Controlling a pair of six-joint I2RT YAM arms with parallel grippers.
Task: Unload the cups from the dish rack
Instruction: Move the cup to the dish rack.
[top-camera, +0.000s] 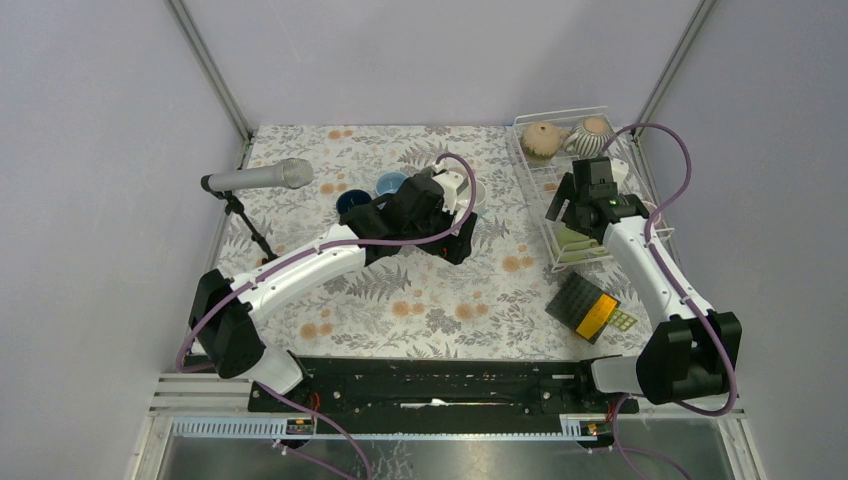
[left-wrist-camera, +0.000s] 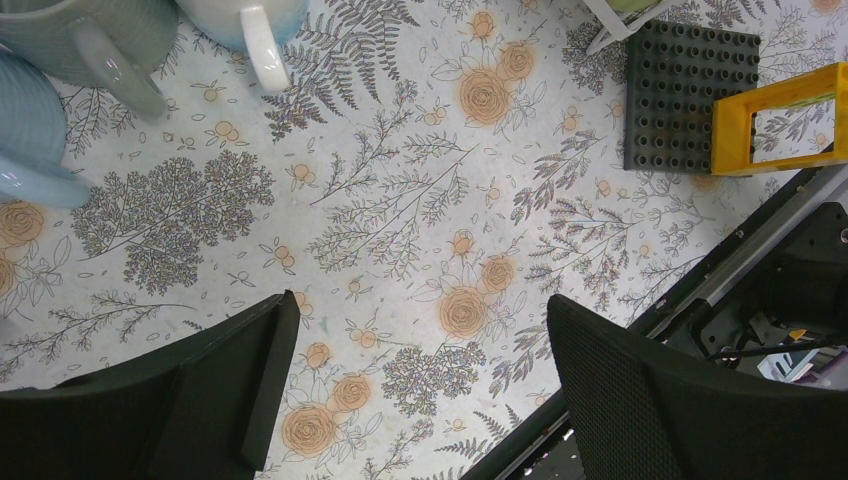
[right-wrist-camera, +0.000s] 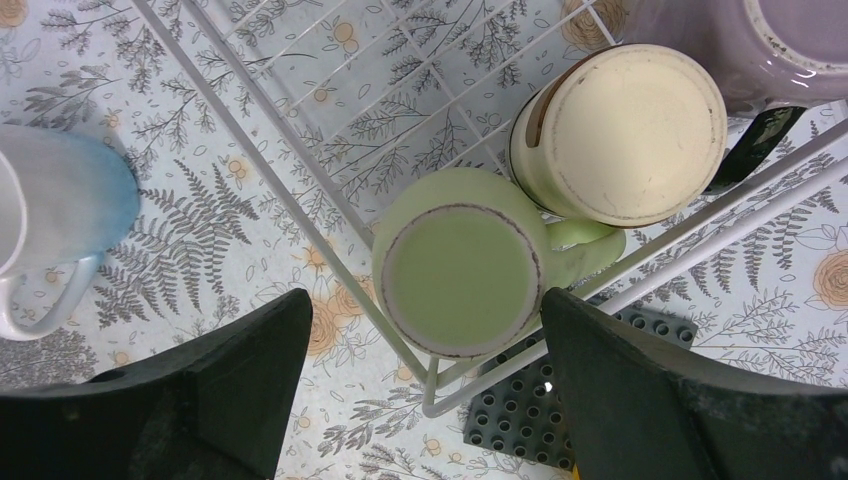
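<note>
Right pincer (right-wrist-camera: 425, 310) open wide, straddling upturned green mug (right-wrist-camera: 460, 275) in dish rack (right-wrist-camera: 298, 215), left pincer (left-wrist-camera: 420, 310) wide open, empty

The worktop (top-camera: 430, 300) wears a white cloth printed with grey ferns and sprigs and orange roses. In the white wire dish rack (right-wrist-camera: 700, 235), a pale green glazed mug (right-wrist-camera: 460, 275) shows an upturned base ringed in brown. A cream mug (right-wrist-camera: 625, 130) has the same brown ring, and beside it is a lilac-pink mug (right-wrist-camera: 760, 40). A tan mug (top-camera: 540, 140) and a grey-and-white striped mug (top-camera: 595, 135) are also in the rack. On the cloth are a dark blue mug (top-camera: 350, 200) and a light blue mug (top-camera: 390, 183). The studded square pad (left-wrist-camera: 680, 90) is dark grey and carries an orange-yellow frame (left-wrist-camera: 780, 115). The left tool (left-wrist-camera: 420, 390) and right tool (right-wrist-camera: 425, 390) are matte black.
</note>
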